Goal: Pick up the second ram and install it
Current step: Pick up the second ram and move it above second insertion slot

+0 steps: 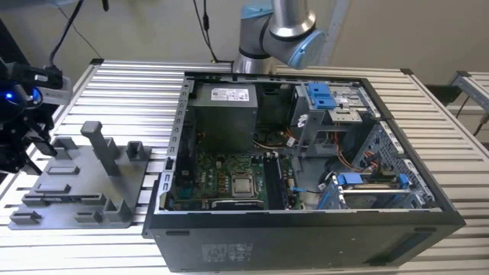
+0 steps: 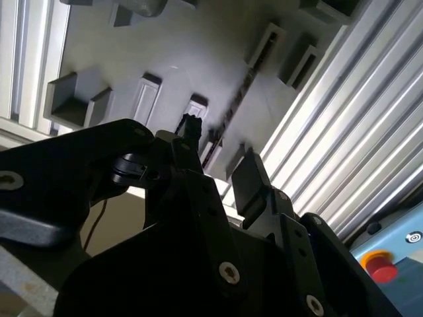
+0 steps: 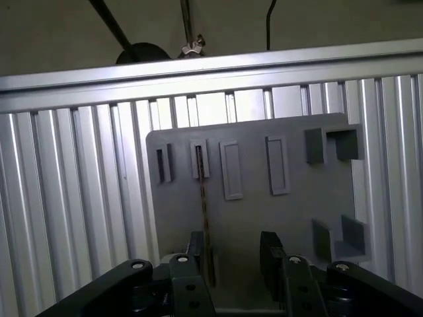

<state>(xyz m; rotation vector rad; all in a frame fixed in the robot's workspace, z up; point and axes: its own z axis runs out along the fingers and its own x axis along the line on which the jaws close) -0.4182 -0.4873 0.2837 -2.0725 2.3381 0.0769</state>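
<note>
Exterior view: my claw (image 1: 34,150) is at the exterior view's left, over the grey tray (image 1: 84,215) and partly cut off by the frame edge. I can't judge the jaw gap from here, and the second ram is too thin to pick out on the tray. The open computer case (image 1: 306,172) stands just beside the tray, toward the exterior view's right. The white label (image 1: 233,93) on the power supply and the sticker (image 1: 225,251) on the case's near wall are both unreadable.

First wrist view: claw (image 3: 232,254) is partly open and grips nothing. The second ram (image 3: 203,198) stands on edge in a tray slot. It shows only as a thin line, so its chips and label are hidden. Its near end lies between my fingers (image 3: 196,246), just beside one of them. I can't tell if they touch.

Second wrist view: my own dark body blocks much of the picture. Claw (image 2: 218,155) is partly open, and the ram (image 2: 232,109) is a dark strip on the tray (image 2: 198,53). A red button (image 2: 380,264) sits in the corner, and the marks near it are illegible.
</note>
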